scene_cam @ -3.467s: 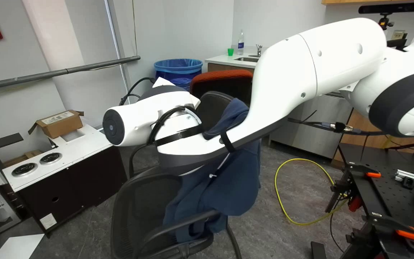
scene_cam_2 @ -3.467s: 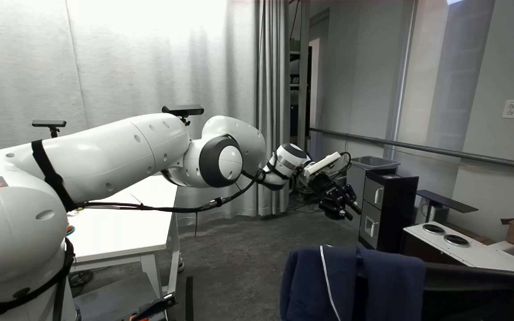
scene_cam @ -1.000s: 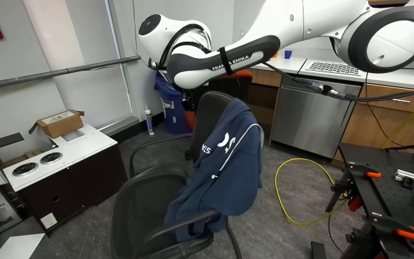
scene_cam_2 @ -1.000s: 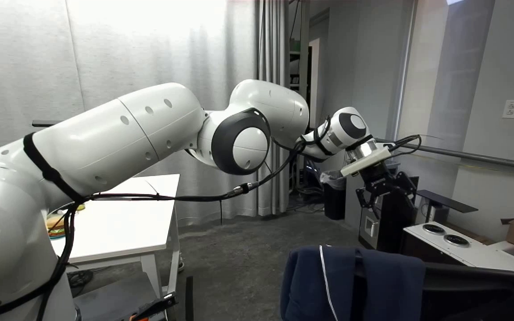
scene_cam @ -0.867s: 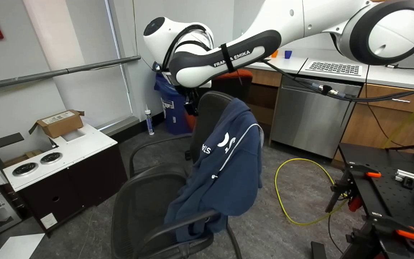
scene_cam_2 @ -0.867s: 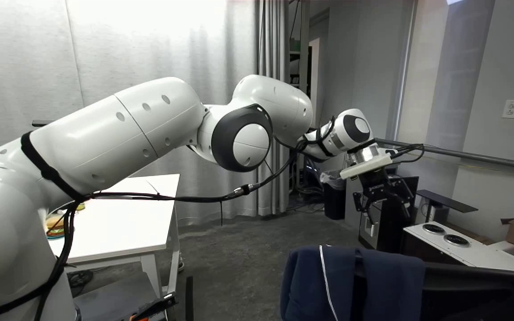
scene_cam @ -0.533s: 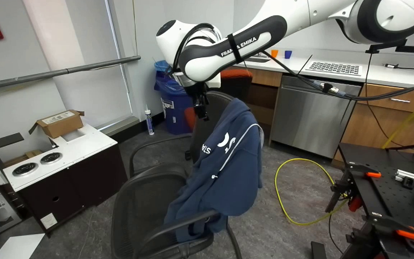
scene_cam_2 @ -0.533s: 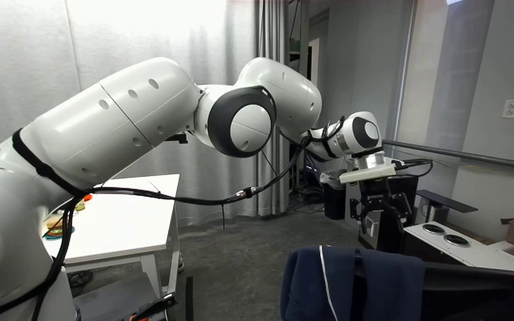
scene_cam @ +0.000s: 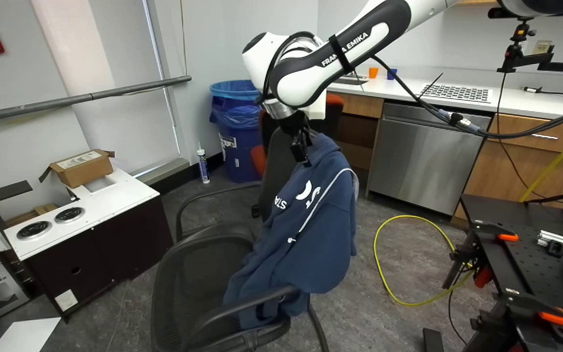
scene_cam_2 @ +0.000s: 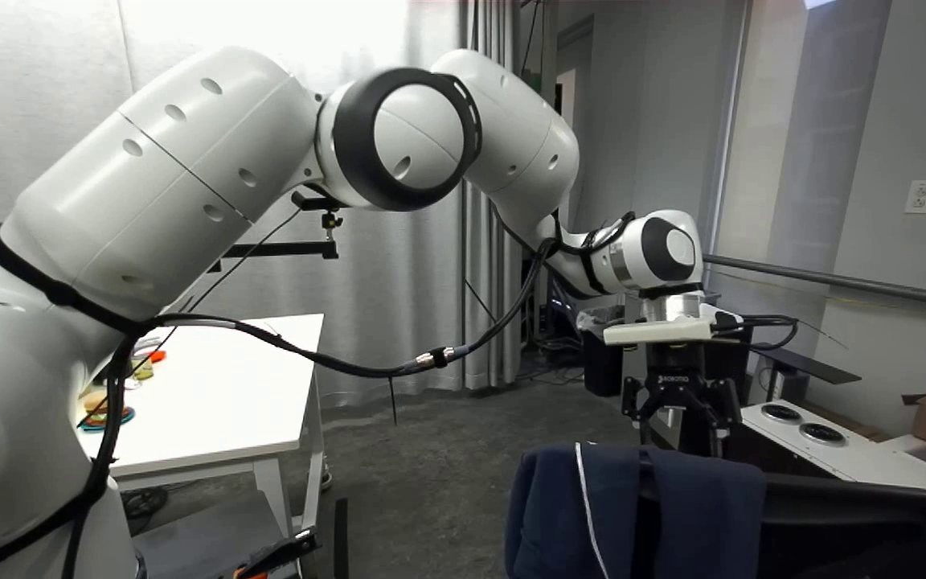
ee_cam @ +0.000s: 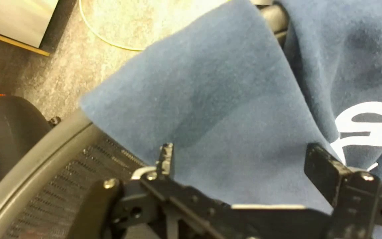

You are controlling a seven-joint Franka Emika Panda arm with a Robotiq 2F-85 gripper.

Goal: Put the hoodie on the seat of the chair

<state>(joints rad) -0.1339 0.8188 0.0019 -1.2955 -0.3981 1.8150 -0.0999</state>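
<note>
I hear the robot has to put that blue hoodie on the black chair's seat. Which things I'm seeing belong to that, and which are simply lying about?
Part of the job:
black office chair
its seat
hoodie, draped over the chair's back
gripper, open

Just lying about:
blue bin
cardboard box
orange cup
yellow cord
white-and-blue tube
orange-red chair

Arm [scene_cam_2: 411, 133] arched, tool [ee_cam: 239, 146] downward, fingers [ee_cam: 322, 172] apart

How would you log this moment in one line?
hand: open, above hoodie; hoodie: draped over chair back; contact: unclear; placing on seat: not yet done
</note>
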